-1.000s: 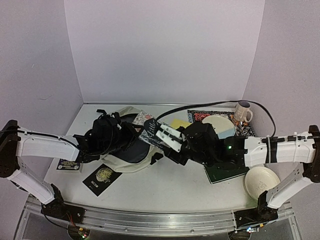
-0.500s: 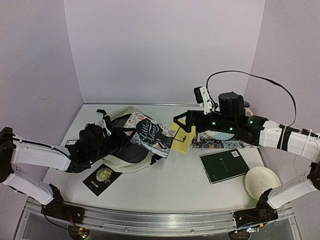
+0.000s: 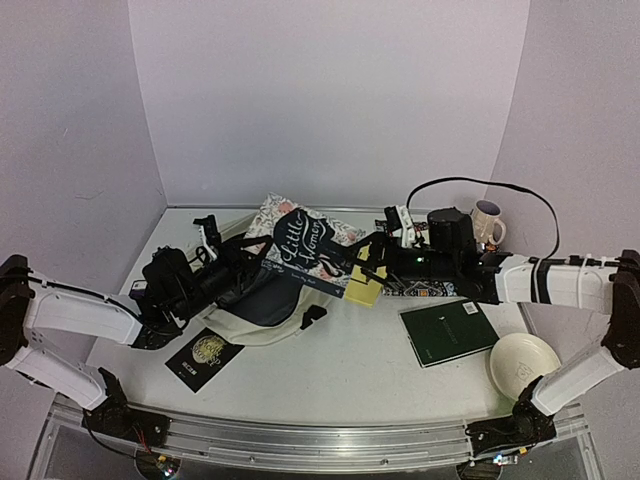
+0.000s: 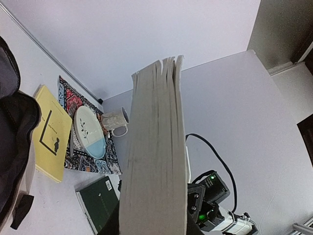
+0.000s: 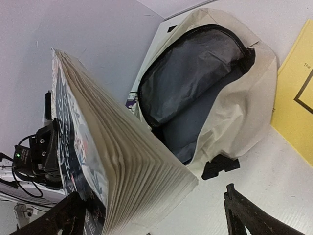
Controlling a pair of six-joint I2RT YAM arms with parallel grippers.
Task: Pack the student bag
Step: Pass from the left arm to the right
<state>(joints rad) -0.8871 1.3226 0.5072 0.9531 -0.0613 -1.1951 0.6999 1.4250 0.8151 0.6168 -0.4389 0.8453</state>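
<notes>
Right hand (image 3: 362, 260) now off book (image 3: 305, 245), fingers spread wide, empty. Left hand (image 3: 250, 258) alone clamps it, tilted up above student bag (image 5: 247, 105) lying unzipped beneath; insertion looks next.

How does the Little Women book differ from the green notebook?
The Little Women book stands tilted at the bag; the green notebook lies flat on the table. The book's cover is dark blue, the notebook's dark green. The book looks thicker than the notebook. Both are rectangular.

The cream student bag (image 3: 250, 328) lies unzipped and gaping, its grey lining exposed.
</notes>
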